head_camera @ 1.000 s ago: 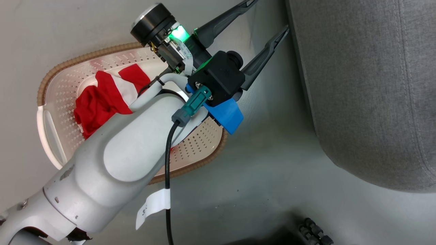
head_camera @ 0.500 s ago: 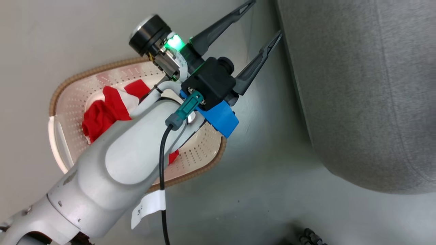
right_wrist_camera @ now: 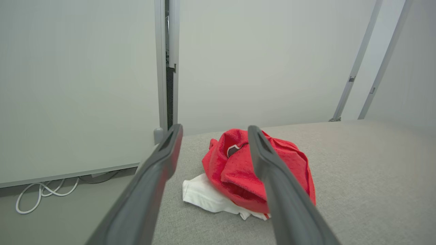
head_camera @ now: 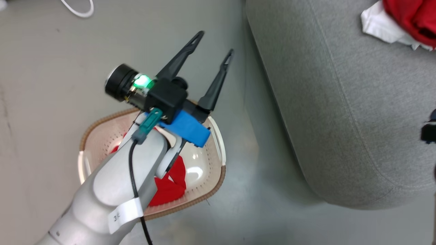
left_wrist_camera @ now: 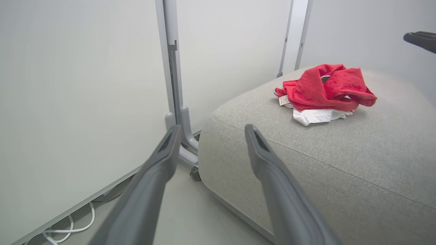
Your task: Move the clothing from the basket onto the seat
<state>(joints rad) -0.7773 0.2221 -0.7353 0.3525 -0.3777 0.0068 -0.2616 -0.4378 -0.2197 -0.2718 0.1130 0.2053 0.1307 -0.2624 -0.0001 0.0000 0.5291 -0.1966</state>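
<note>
Extending over the basket [head_camera: 196, 203], left gripper [head_camera: 216, 42] splayed empty — right gripper [right_wrist_camera: 215, 128] splayed before the clothing [right_wrist_camera: 231, 170].

Left forearm [head_camera: 112, 183] blocks most of the basket's [head_camera: 201, 170] mouth.

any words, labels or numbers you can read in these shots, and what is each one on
"3", then a character too blurred to read: on the white paper tag wrapped round the black cable on the pale forearm.
Too small to read: the small white care label on the red and white clothing lying on the grey fabric seat.
No lettering can be made out: the dark emblem on that clothing.
</note>
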